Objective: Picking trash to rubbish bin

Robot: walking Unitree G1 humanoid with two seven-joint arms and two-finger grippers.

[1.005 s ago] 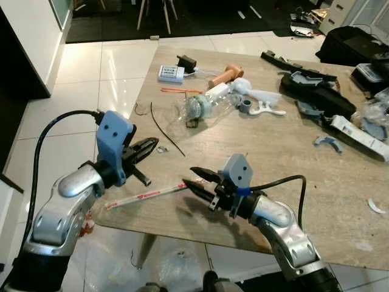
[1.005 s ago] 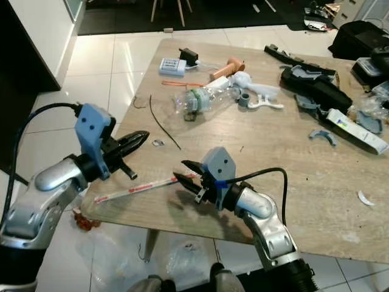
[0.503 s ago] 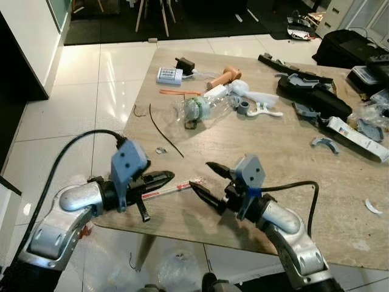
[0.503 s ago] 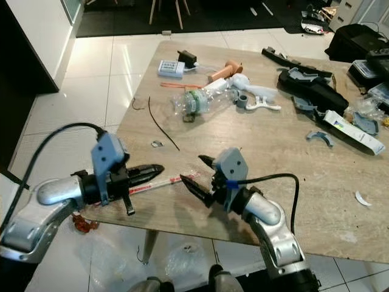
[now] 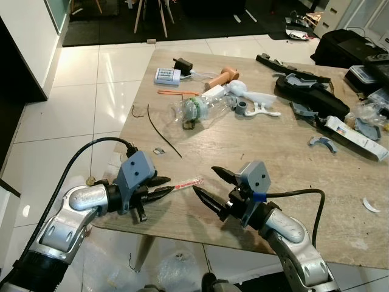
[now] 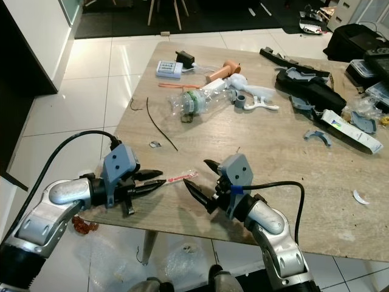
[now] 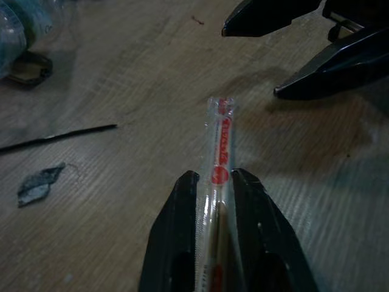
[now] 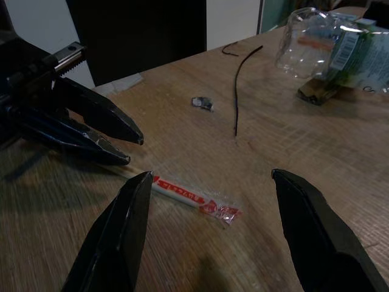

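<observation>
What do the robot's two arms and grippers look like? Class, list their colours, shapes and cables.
Both arms are rounded silver metal shells with black joints. Each wrist carries an angular light-blue block. The left gripper and right gripper each have two long, black, tapering fingers that end in points. A thick black cable loops from each blue block back along its arm. The right wrist also has a small blue band.

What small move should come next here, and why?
Probably lower the left claw a little and close it on the red-and-clear wrapper. Its fingers sit on either side of the wrapper's near end, not yet pinching it, while the far end lies flat on the wood. The right claw hangs open just beyond that end, holding nothing.
</observation>
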